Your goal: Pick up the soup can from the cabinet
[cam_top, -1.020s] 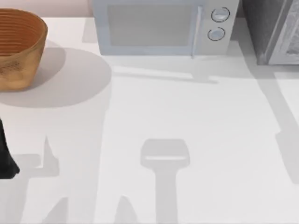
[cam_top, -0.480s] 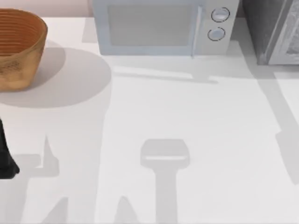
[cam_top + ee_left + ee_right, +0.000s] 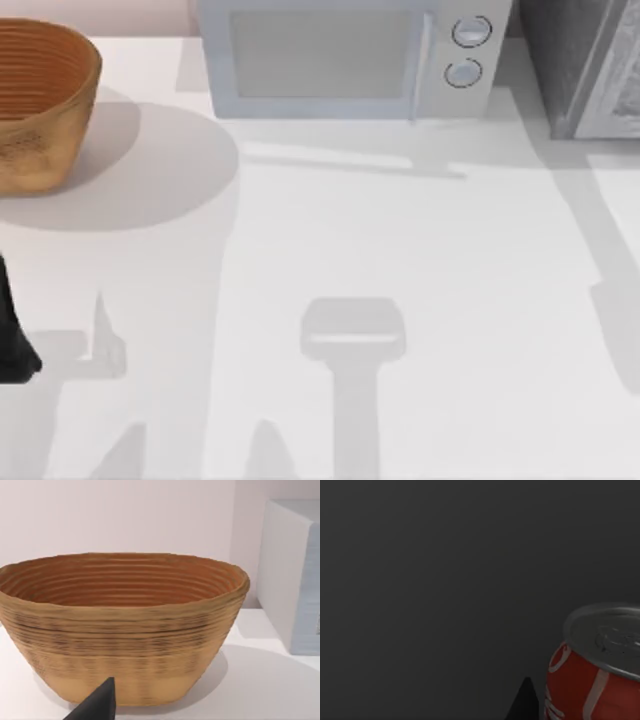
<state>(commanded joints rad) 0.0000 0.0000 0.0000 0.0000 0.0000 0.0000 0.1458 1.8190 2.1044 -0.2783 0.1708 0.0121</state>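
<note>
In the right wrist view, a dark fingertip [image 3: 525, 700] of the right claw is seen at the lower edge of the frame, with the can [image 3: 592, 667] just beside it toward the lower right corner. The can stands upright, its long axis vertical, its grey lid uppermost and its red side facing the camera. Behind it only a dark wall is seen, taken to be the inside of the cabinet [image 3: 580, 65], whose speckled grey body sits at the upper right of the top view. How far the right claw is spread cannot be told, and nothing is seen held in it.

The can is judged to lie slightly off to one side of the claw rather than centred between its fingers, so a sideways shift is probably needed before closing. The right arm is clearly the nearer one.

The left arm [image 3: 12, 335] is parked at the left edge of the worktop [image 3: 420, 250], its wrist camera facing the basket [image 3: 122, 625]; its opening cannot be told either.
</note>
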